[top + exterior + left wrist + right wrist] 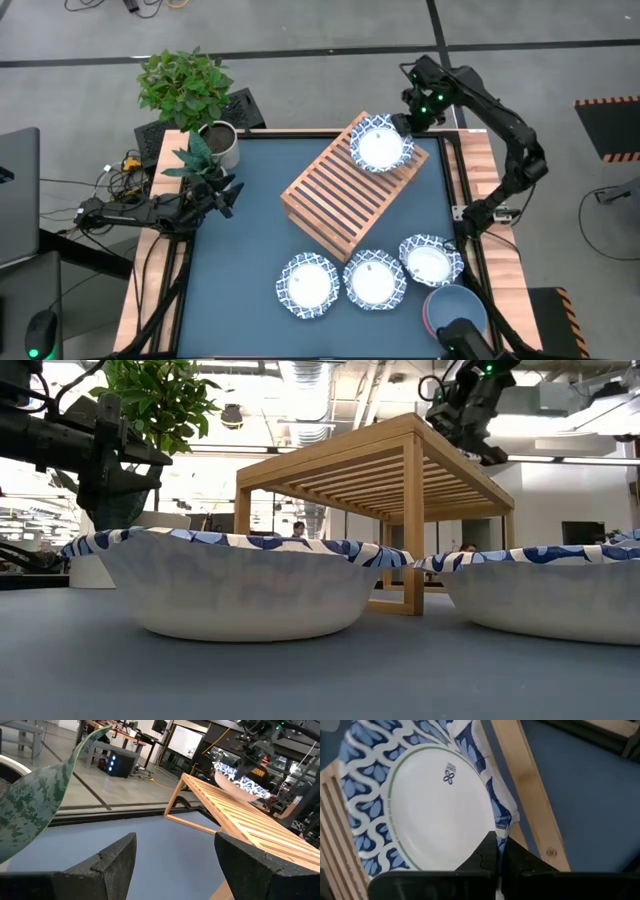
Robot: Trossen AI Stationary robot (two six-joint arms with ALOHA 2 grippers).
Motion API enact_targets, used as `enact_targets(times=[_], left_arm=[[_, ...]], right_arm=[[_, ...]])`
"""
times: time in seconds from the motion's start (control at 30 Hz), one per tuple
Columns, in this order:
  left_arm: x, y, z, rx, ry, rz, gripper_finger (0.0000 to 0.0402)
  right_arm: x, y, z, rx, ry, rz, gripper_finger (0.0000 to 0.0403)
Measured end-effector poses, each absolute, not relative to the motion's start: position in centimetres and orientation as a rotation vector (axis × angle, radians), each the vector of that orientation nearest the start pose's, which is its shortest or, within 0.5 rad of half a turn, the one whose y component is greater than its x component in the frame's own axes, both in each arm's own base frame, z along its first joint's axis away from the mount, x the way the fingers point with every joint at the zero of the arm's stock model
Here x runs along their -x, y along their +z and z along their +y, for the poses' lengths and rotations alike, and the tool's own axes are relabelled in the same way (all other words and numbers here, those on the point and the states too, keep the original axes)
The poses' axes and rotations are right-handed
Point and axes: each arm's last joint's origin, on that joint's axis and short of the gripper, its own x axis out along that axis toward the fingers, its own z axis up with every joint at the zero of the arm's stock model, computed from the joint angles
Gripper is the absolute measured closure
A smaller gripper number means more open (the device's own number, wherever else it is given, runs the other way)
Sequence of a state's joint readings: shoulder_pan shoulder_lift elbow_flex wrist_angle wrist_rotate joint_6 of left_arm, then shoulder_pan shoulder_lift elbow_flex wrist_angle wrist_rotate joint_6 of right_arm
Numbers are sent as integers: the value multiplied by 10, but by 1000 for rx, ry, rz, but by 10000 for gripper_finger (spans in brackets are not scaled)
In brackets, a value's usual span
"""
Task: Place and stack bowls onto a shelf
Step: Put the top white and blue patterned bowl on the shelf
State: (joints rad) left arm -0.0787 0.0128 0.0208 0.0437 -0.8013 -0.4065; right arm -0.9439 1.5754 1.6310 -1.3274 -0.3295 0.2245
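The wooden slatted shelf [345, 190] stands slantwise in the middle of the blue table. A blue-and-white patterned bowl [380, 148] sits over the shelf's far right end, with my right gripper [410, 122] shut on its rim. In the left wrist view this bowl [240, 782] is tilted just over the slats; whether it touches them I cannot tell. Three more patterned bowls [308, 285] [374, 280] [431, 260] rest on their bases in a row on the table near the front edge. My left gripper [175, 865] waits open at the table's left edge, holding nothing. My right gripper pinches the bowl's patterned rim [504, 822] between its two fingers [485, 855], at the bowl's far right side. The rim is creased where they meet it. The fingers slant down from the table's far right. The bowl is tilted, open side up, over the shelf's end.
A leafy potted plant [190, 95] stands at the far left corner, and a spotted leaf [40, 805] hangs beside my left gripper. A plain blue bowl [455, 308] sits at the near right corner. Bare tabletop [240, 260] lies left of the shelf.
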Motion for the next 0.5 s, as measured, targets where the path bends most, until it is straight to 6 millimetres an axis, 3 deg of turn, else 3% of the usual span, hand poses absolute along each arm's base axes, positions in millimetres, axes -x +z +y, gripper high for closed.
enact_targets(times=[0.2,0.5], left_arm=[[-90,173,14,410,703,-194,148],[-90,173,14,410,703,-194,148]], right_arm=[[-178,352,-237,-935,-671,928,366],[-178,353,-233,-892,-651,958,310]])
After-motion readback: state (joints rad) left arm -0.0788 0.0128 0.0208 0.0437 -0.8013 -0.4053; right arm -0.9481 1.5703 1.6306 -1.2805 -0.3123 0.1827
